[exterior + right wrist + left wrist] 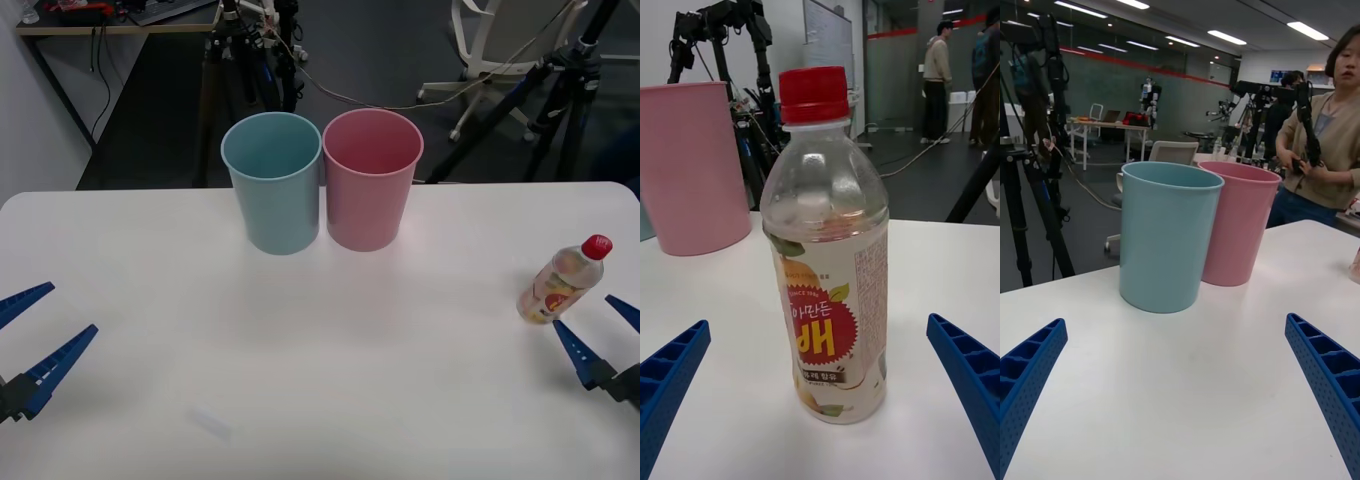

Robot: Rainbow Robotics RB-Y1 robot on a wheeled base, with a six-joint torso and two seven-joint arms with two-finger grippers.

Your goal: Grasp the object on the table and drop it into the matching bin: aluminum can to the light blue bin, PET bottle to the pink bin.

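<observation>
On the desk's [150, 300] right side the PET bottle [564, 280] stands upright, well apart from the pink bin [370, 180] and light blue bin [272, 183]. My right gripper [597, 338] sits just short of it, jaws released and lined up; I judge this the approach. Next I'd ease forward, straddle the label and clamp. My left gripper [38, 335] idles released.

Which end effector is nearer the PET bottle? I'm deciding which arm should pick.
Right. The right end effector sits open just beside the PET bottle; the left end effector is across the table, at its opposite edge.
</observation>
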